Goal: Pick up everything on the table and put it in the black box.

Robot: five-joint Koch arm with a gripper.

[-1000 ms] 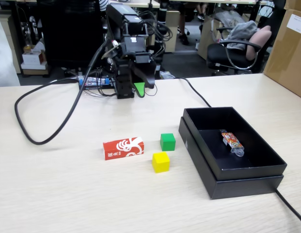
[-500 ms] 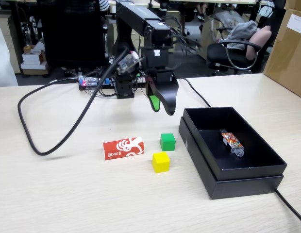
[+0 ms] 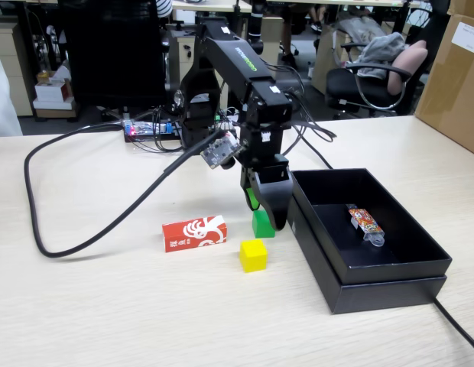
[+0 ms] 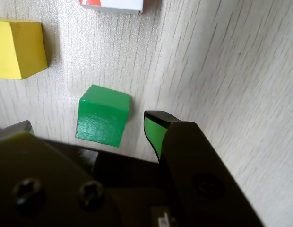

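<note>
The green cube (image 3: 262,224) sits on the worktop (image 3: 107,306), near the middle of it, just beside the long near-left wall of the black box (image 3: 390,287). The claw (image 3: 269,222) hangs right over the green cube. In the wrist view the claw (image 4: 87,125) is spread wide, with one tip on each side of the green cube (image 4: 103,115). The right tip is just beside the cube, but it does not touch it. The cube rests flat on the wood, and the claw is not pinching anything.

The yellow cube (image 3: 253,254) lies a little closer to the front edge of the worktop, near the green one but not touching it. In the wrist view the yellow cube (image 4: 19,48) shows at the top left. The red carton (image 3: 194,233) with white swirls lies flat to the left of both cubes.

The black box stands toward the right edge of the worktop. A small orange packet (image 3: 365,223) lies inside it. A thick black cable (image 3: 84,229) curls over the left part of the worktop.
</note>
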